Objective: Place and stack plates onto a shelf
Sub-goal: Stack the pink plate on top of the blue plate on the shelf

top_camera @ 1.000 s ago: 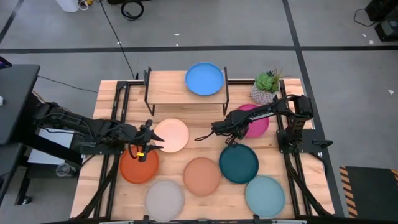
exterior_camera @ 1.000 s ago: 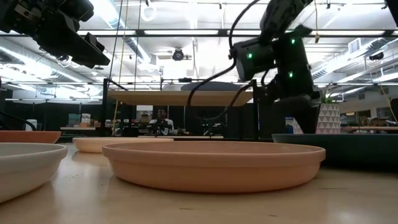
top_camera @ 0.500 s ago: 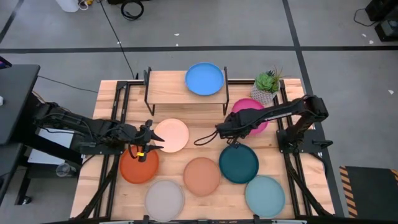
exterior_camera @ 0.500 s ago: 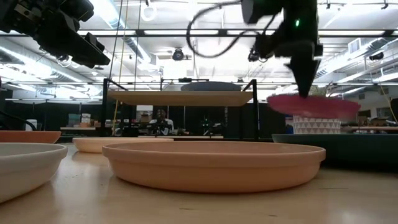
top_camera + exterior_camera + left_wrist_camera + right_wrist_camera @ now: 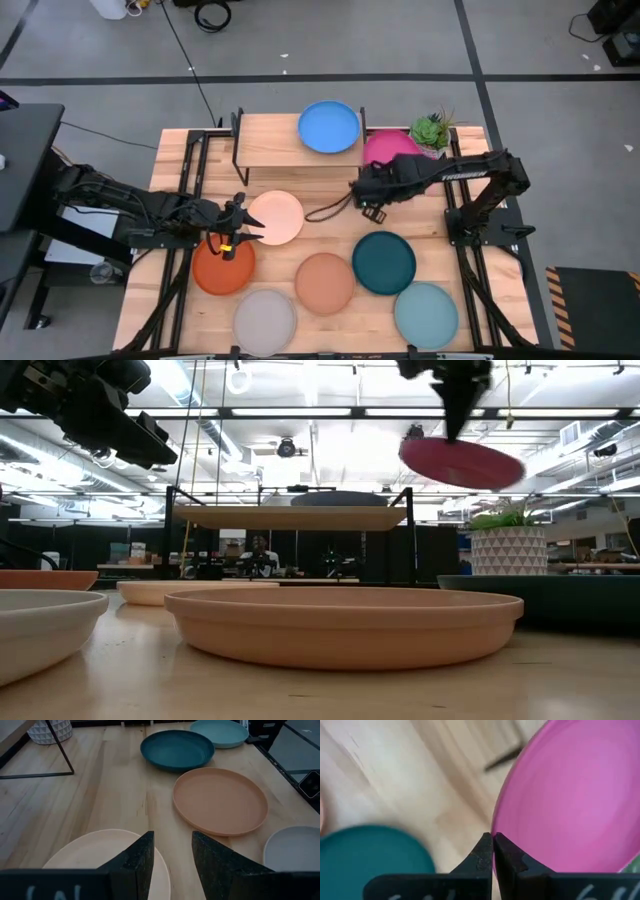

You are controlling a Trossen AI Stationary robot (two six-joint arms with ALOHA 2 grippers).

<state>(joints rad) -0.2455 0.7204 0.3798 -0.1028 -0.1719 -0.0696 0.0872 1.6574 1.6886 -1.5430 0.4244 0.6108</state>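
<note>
Wooden tabletop (image 5: 300, 175) carries the shelf (image 5: 270, 147), whose light top holds the blue plate (image 5: 328, 127) at its right end. The magenta plate (image 5: 390, 147) hangs tilted in the air just beside that end, its rim pinched tight by the right gripper (image 5: 493, 851). The left gripper (image 5: 240, 222) hovers over the cream plate (image 5: 276, 217), jaws slightly parted, holding nothing.
</note>
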